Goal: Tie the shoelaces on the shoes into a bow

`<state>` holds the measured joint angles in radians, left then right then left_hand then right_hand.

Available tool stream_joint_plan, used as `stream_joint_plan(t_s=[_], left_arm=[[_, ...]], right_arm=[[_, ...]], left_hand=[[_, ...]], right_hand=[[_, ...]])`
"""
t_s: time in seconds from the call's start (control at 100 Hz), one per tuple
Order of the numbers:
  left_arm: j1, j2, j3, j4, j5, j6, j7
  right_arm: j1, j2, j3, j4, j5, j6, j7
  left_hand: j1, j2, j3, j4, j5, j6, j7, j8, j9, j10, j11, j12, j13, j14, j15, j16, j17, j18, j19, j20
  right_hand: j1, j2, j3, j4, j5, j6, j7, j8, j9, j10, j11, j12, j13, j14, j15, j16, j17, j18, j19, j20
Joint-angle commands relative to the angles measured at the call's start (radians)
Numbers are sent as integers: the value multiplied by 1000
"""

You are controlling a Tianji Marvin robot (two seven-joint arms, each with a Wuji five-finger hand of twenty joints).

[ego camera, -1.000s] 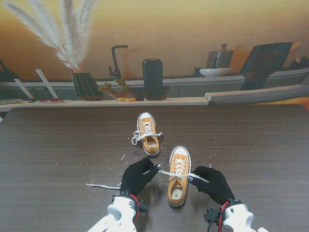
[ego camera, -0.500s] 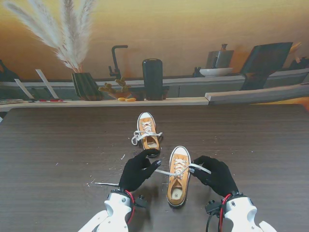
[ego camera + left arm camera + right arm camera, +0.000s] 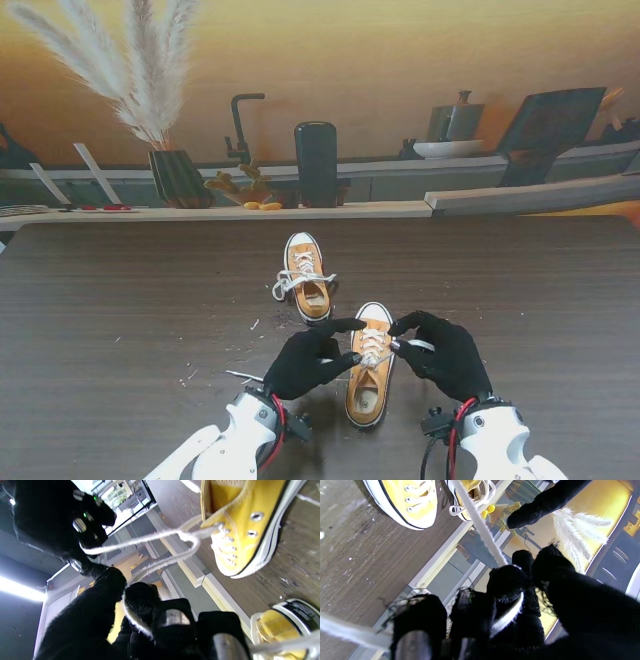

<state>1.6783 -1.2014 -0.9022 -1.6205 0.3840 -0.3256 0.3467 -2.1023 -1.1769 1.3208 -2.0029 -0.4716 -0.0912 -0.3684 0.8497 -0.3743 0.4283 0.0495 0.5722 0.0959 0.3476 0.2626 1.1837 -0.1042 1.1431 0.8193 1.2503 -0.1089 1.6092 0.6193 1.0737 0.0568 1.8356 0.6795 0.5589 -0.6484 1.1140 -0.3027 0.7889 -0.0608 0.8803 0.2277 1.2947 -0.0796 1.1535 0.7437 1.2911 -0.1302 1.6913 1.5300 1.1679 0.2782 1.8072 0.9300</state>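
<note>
On the dark wooden table (image 3: pixel 120 300), your near shoe (image 3: pixel 369 365) is lying between the hands, toe pointing away. Your left hand (image 3: pixel 312 362) and right hand (image 3: pixel 445 356) are each pinching one lace end (image 3: pixel 140 538), crossing over the tongue.

On the dark wood-grain table (image 3: pixel 120 290) we find two yellow canvas sneakers. The nearer sneaker (image 3: pixel 368 385) lies just right of centre, toe pointing away from us. The farther sneaker (image 3: pixel 306 276) sits beyond it and slightly left, the two close but apart.

Our black-gloved left hand (image 3: pixel 312 362) is just left of the nearer sneaker; our black-gloved right hand (image 3: pixel 446 355) just right of it. The white flat shoelace (image 3: pixel 160 533) spans between both hands, over that sneaker.

Behind the table's far edge runs a long pale shelf (image 3: pixel 330 210). On it, left to right: a ribbed dark vase of pampas grass (image 3: pixel 178 176), a black cylindrical canister (image 3: pixel 316 163).
</note>
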Motion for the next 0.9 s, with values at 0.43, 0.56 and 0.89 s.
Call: stream_joint_plan(t_s=[0.43,0.56,0.89], left_arm=[[-116,-7,127,57,-58,59,-101],[-139,-20,156,80,-43,86,-73],[-143,-63,178,92,-41,194,40]], right_arm=[[7,9,-29,-29,-25,-35,50],[8,14,-34,-28,-25,-48,69],[-17,36,6,-44,-31,-86,174]], left_hand=[[-33,-56,27,-48,43,57,-62,-49,51,64,9,-17,26,-32,43,-1,27,-87,258,-43],[14,19,-62,-53,106,12,19,-8,51,69,11,-15,26,-25,39,0,26,-62,258,-57],[144,143,-346,-25,186,-93,585,276,86,61,24,-31,26,16,51,-5,26,-12,258,-35]], right_hand=[[43,-13,20,18,-26,-68,18,-35,82,75,22,21,28,-296,72,40,33,-31,287,3],[45,-15,18,18,-20,-78,25,-36,80,75,18,20,28,-292,69,40,32,-31,287,-2],[43,-14,14,16,24,-128,52,-44,79,77,11,21,28,-289,66,40,32,-32,287,-11]])
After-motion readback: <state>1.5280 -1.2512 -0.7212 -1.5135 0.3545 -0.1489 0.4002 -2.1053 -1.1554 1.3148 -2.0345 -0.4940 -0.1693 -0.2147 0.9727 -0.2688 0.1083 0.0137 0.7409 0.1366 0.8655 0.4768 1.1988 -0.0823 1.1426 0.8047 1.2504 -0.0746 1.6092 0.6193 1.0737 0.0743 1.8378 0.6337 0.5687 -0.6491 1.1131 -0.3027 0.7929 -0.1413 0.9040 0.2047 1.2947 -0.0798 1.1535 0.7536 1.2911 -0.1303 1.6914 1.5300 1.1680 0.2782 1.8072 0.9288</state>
